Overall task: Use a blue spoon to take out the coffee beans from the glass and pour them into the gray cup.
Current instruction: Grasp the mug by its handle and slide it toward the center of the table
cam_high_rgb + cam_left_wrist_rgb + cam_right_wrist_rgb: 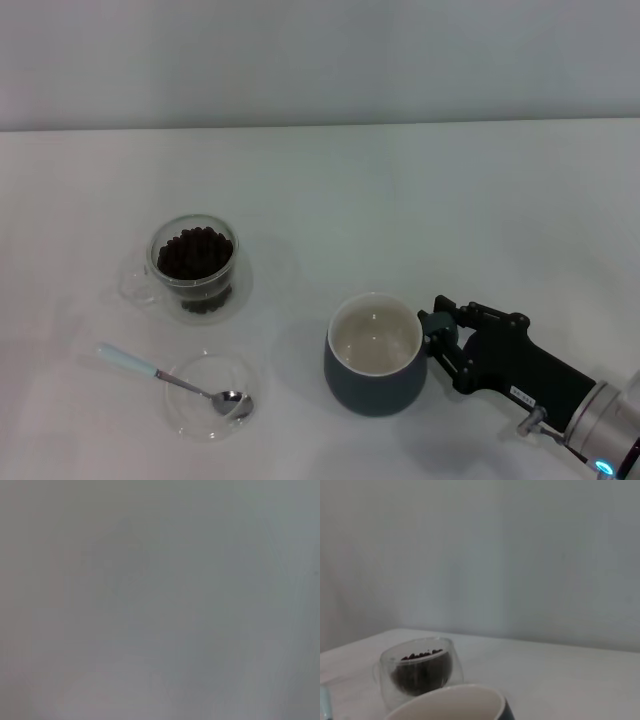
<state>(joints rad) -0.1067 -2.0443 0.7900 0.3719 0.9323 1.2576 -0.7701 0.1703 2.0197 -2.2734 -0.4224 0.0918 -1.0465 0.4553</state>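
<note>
At lower right, the right tool [437,335] clamped the gray cup [375,354] handle; steadying it wanted a firm, level hold.

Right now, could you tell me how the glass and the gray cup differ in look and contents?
The glass is clear and small; the gray cup is opaque dark blue-gray with a cream inside, and larger. The glass is full of coffee beans; the gray cup looks empty. The right gripper is at the gray cup's side, while nothing is near the glass. Both stand upright on the table.
</note>
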